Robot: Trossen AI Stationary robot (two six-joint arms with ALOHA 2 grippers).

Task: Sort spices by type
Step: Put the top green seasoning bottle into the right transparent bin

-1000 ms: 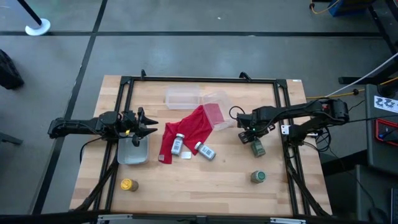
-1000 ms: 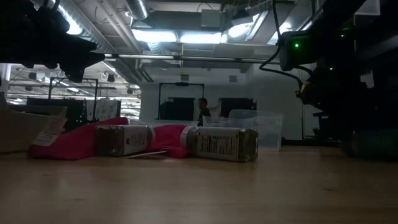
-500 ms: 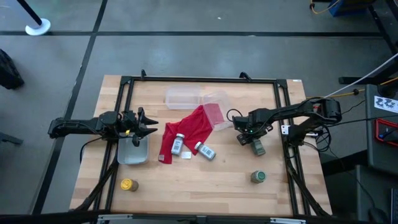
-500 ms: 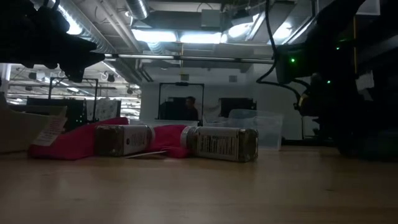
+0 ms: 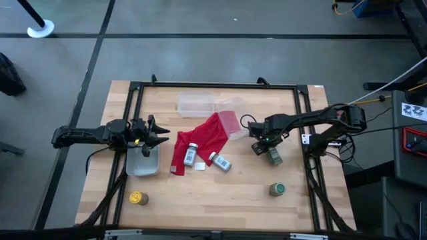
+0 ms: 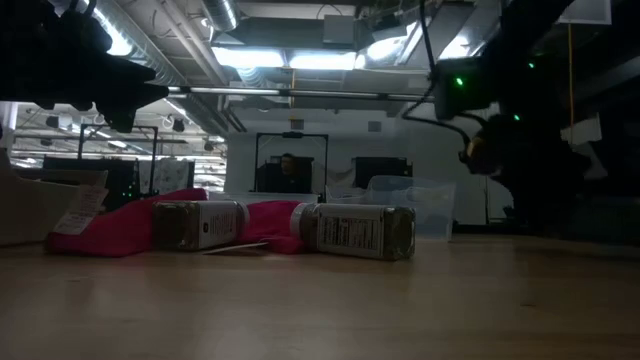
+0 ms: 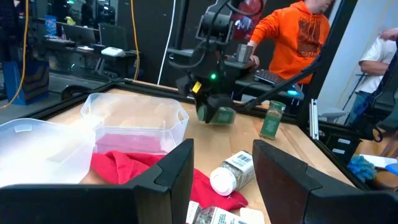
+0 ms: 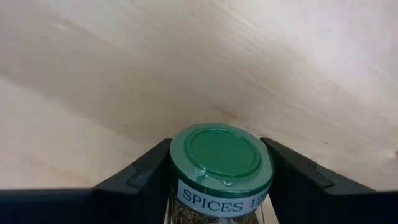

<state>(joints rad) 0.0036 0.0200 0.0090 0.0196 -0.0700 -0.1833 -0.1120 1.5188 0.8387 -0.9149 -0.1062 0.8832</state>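
Nearest in the high view: yellow jar (image 5: 136,197) upright by the front-left corner of the table (image 5: 200,203), second green-capped jar (image 5: 277,190) upright at front right. Further in, two silver-grey jars (image 5: 191,154) (image 5: 220,161) on their sides beside the red cloth (image 5: 203,137), long axes flat on the wood. Left tool (image 5: 157,139) above a clear tub (image 5: 143,162), fingers part open, holding nothing. Right tool (image 5: 267,150) clamped on a green-capped jar (image 8: 221,168), fingers flanking it just under the cap, carried clear of the table, as the left wrist view shows (image 7: 217,114).

Deciding relation, judged: partner green jar toward the front edge from the held one, on the right arm's own side, well apart from the left arm. Likely set-down beside it, cap up. Silver pair and yellow jar nearer the left arm.

Hard to read: right arm a dark mass in the low view, jar lost within it. Held jar's body cut off in the right wrist view. More clear tubs (image 5: 195,104) at the far side. People in the room beyond.
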